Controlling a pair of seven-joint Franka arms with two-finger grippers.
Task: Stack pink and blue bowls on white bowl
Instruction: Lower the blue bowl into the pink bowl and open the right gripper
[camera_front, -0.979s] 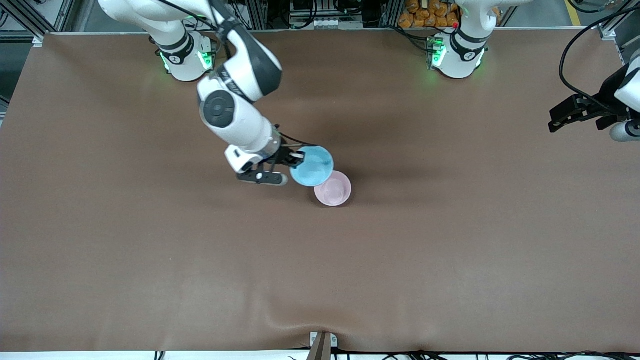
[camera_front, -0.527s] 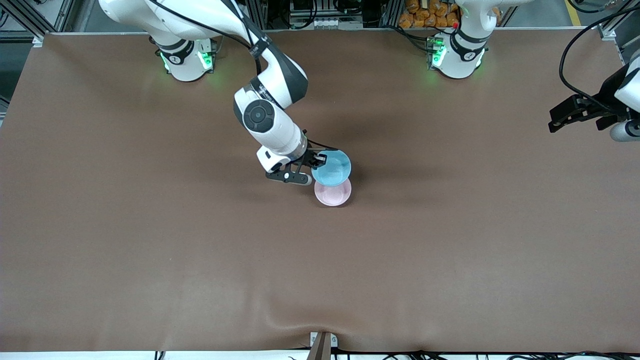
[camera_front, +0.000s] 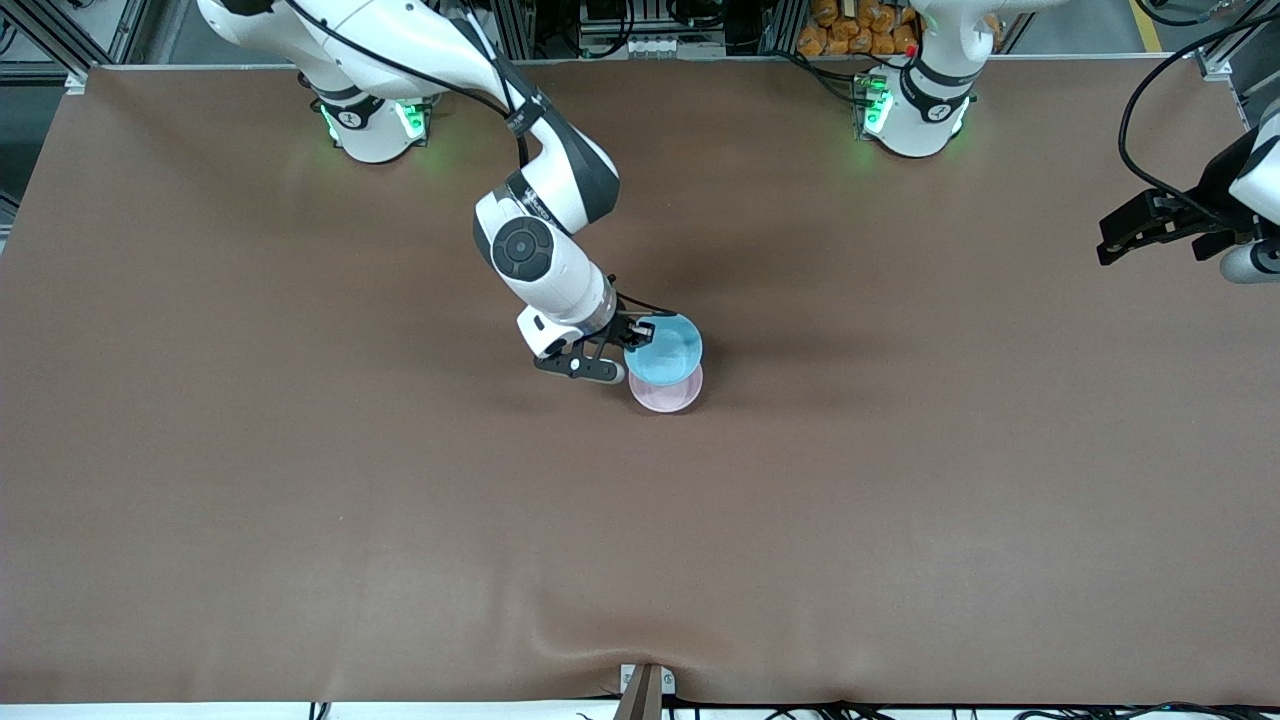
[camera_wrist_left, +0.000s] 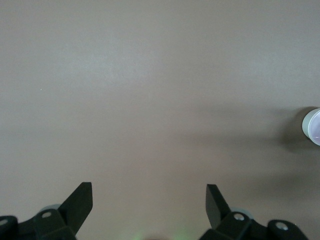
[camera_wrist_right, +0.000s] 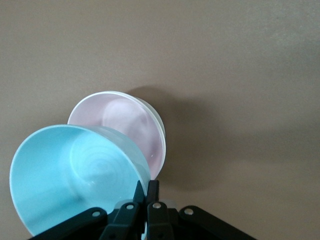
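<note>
We see the brown table (camera_front: 300, 500) filling nearly the whole front frame. The right arm (camera_front: 530, 240) reaches from its base at the upper left of that frame down to the middle. The left arm (camera_front: 1255, 170) waits at the right edge of the frame, and the left gripper (camera_front: 1125, 240) hangs over the table near that edge; in the left wrist view its two fingers (camera_wrist_left: 80, 200) stand wide apart with nothing between them.

Just right of the frame's centre, the right gripper (camera_front: 632, 335) is clamped on the rim of the blue bowl (camera_front: 664, 350). We see the bowl tilted in the right wrist view (camera_wrist_right: 75, 175), its rim pinched between the fingers (camera_wrist_right: 150, 192) at the bottom of that picture. It hangs over the pink bowl (camera_front: 668, 397), covering the upper part of it in the front frame.

The pink bowl sits nested in the white bowl (camera_wrist_right: 156, 117), of which only a thin rim shows past the pink edge in the right wrist view.
</note>
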